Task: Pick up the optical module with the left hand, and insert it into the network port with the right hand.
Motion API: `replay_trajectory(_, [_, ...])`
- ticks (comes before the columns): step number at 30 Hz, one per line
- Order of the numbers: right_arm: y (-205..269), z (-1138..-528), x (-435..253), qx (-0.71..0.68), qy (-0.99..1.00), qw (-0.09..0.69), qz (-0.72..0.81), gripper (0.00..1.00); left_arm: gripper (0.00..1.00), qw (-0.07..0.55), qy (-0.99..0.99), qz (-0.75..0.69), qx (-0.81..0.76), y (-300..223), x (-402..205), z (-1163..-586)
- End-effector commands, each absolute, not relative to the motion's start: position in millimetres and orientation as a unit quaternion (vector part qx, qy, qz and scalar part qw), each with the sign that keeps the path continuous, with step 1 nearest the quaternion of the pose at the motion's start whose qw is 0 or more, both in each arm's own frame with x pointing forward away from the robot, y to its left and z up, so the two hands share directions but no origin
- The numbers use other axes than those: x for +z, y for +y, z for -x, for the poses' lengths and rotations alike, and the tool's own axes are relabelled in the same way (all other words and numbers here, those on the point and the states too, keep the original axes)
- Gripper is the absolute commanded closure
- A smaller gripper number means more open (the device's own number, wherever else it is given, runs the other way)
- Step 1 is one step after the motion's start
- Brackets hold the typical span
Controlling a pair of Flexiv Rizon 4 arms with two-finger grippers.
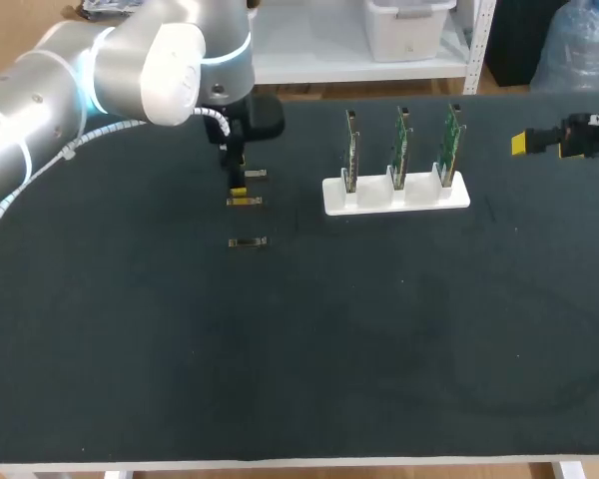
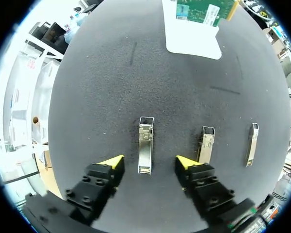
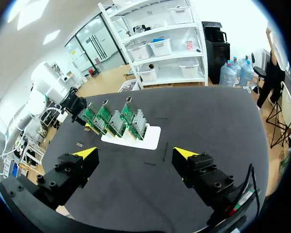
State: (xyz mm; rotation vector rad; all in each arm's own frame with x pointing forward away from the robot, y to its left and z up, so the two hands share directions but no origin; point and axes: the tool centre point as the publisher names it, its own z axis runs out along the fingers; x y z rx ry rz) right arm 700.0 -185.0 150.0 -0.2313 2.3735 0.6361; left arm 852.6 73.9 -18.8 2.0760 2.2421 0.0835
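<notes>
Three small metal optical modules lie in a row on the black mat. The far one (image 1: 256,173) (image 2: 145,144) lies between the yellow-tipped fingers of my left gripper (image 1: 242,178) (image 2: 148,163), which is low over the mat and open, with a gap on each side of the module. The other two modules (image 2: 206,144) (image 2: 252,144) lie beside it. Three upright green network boards (image 1: 399,150) (image 3: 111,119) stand in a white holder (image 1: 459,195) (image 3: 153,138). My right gripper (image 1: 520,143) (image 3: 136,155) hangs open and empty at the far right.
The middle module (image 1: 245,201) sits close to one left finger, and the near one (image 1: 248,241) lies further toward the front. The white holder (image 2: 194,41) is to the right of the left gripper. Bare black mat (image 1: 379,349) covers the front half of the table.
</notes>
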Motion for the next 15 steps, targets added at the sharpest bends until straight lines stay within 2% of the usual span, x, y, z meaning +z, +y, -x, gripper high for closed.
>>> replay_trajectory(1, [-185.1, -700.0, 150.0, 0.243, 0.908, 0.330, 0.088, 0.00, 1.00, 0.034, 0.732, -0.680, 0.027, 72.4, -21.1, -858.1])
replay_trajectory(15, [-185.1, -700.0, 150.0, 0.243, 0.908, 0.330, 0.088, 0.00, 1.00, 0.037, 0.731, -0.681, 0.032, 75.3, -19.4, -857.3])
